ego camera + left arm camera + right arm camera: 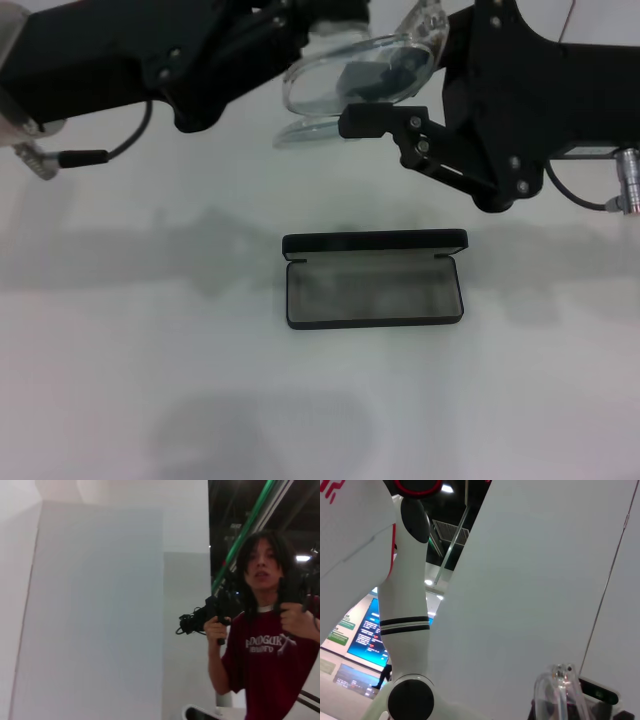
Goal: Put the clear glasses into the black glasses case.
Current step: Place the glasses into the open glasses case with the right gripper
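Observation:
The clear glasses (340, 80) hang high above the table at the back, between my two arms. My right gripper (368, 98) reaches in from the right. One finger (365, 121) lies under the lenses, another dark part shows through them, and it looks shut on the frame. A piece of the clear frame (560, 690) shows close up in the right wrist view. My left gripper (298, 35) comes from the left and meets the glasses' upper left edge. The black glasses case (375, 280) lies open on the white table, lid tipped back and grey lining empty, below the glasses.
A white table (150, 350) spreads around the case. The left wrist view faces away from the table toward a white wall and a person in a red shirt (270, 655). A white robot arm (402, 615) shows on the left of the right wrist view.

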